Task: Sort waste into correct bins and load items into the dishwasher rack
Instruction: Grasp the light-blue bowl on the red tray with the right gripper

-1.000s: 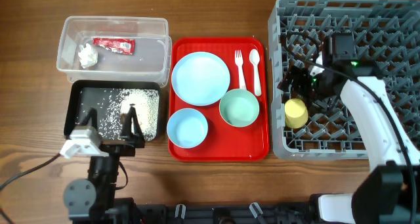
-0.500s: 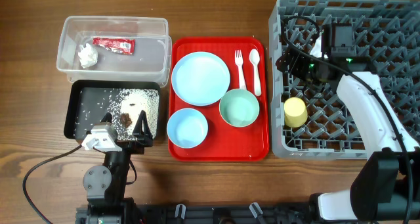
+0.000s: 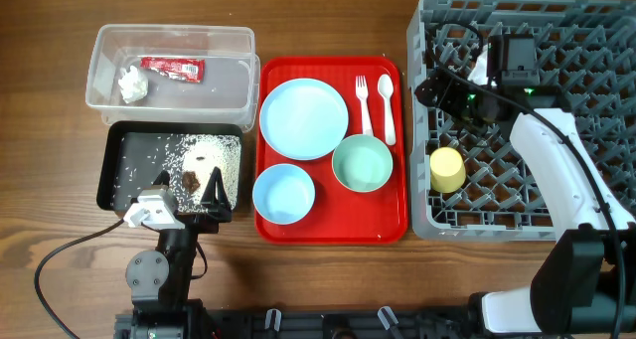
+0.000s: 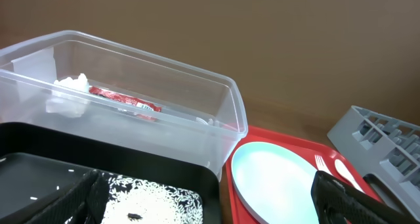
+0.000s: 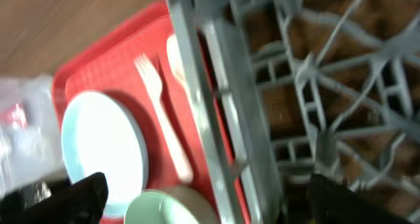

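Yellow cup [image 3: 447, 169] (in the rack [image 3: 596, 41]) sits apart from right gripper [image 3: 438, 91].

Bare tabletop [image 3: 328, 21] is free behind the red tray [image 3: 383, 208], left of both tubs, and along the front right. The tray is crowded: plate [image 3: 304, 118], two bowls, fork and spoon leave only thin strips. The clear tub [image 3: 169, 28] butts against the tray's left rim, with the black tub [image 3: 111, 170] just beside it. Only a narrow gap separates the tray and rack [image 3: 596, 41]. Upright pegs block low passes, and the yellow cup [image 3: 447, 170] and right arm [image 3: 556, 170] fill the rack's left and middle.
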